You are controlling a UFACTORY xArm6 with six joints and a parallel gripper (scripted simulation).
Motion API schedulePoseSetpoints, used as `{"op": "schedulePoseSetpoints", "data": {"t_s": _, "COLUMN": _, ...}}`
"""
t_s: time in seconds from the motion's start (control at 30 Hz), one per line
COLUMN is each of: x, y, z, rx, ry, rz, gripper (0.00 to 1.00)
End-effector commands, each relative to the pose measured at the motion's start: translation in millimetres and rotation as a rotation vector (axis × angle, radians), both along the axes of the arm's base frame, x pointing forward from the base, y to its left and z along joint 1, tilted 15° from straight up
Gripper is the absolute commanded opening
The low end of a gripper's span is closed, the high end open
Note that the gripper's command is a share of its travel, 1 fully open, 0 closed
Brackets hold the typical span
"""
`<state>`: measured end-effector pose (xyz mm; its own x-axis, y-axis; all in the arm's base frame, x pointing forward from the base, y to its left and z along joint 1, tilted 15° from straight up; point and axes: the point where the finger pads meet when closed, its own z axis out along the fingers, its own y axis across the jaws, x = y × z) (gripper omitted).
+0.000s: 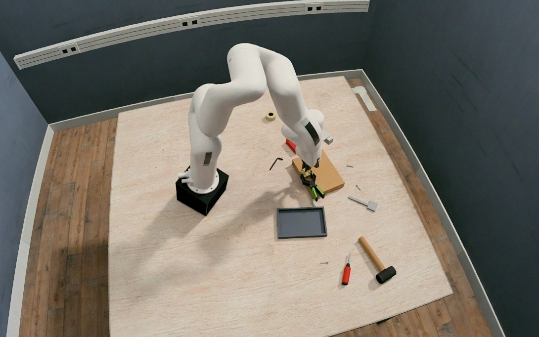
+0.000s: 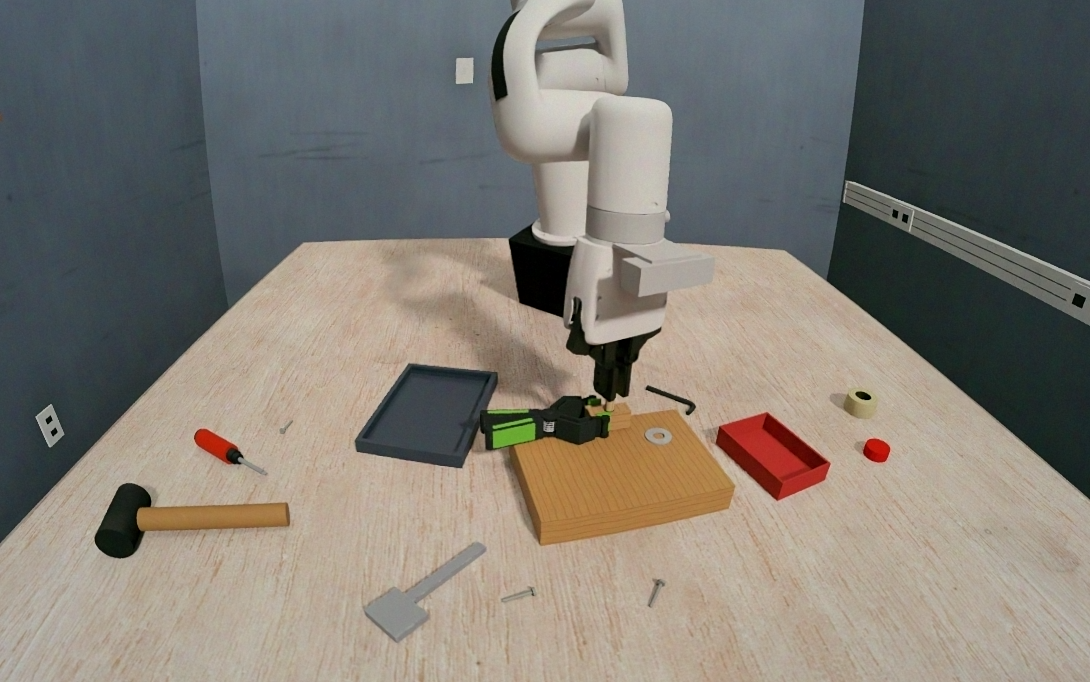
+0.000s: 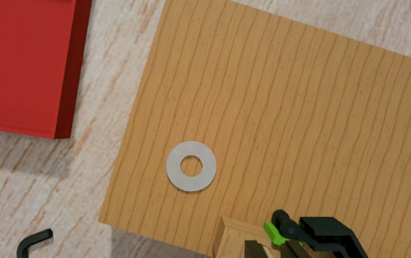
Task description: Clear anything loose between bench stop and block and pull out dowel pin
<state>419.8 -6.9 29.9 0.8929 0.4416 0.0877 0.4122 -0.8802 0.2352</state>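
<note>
The bench board (image 2: pixel 622 474) lies near the table's middle. The small wooden block (image 2: pixel 614 414) sits at its far corner, and the green-and-black spring clamp (image 2: pixel 538 426) grips it from the left. My gripper (image 2: pixel 608 394) points straight down over the block and is shut on the dowel pin (image 2: pixel 597 399), of which only a short tan stub shows under the fingers. I cannot tell how deep the pin sits in the hole. In the wrist view the block (image 3: pixel 235 239), the clamp jaw (image 3: pixel 318 235) and my fingertips (image 3: pixel 261 250) are at the bottom edge. A grey washer (image 3: pixel 191 165) lies loose on the board, apart from the block.
A red tray (image 2: pixel 771 454) stands right of the board and a grey tray (image 2: pixel 427 412) left of it. A hex key (image 2: pixel 671 398) lies behind the board. A hammer (image 2: pixel 188 518), screwdriver (image 2: pixel 225 450), scraper (image 2: pixel 422 591), loose screws, a tape roll (image 2: pixel 861 402) and a red cap (image 2: pixel 876 449) lie around.
</note>
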Motion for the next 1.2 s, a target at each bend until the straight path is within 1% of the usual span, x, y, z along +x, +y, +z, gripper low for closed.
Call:
{"op": "schedulePoseSetpoints", "data": {"t_s": 0.0, "x": 1.2, "y": 0.2, "z": 1.2, "rx": 0.002, "ry": -0.006, "rz": -0.011, "gripper": 0.00}}
{"op": "schedulePoseSetpoints", "data": {"t_s": 1.17, "x": 1.2, "y": 0.2, "z": 1.2, "rx": 0.012, "ry": -0.015, "rz": -0.062, "gripper": 0.00}}
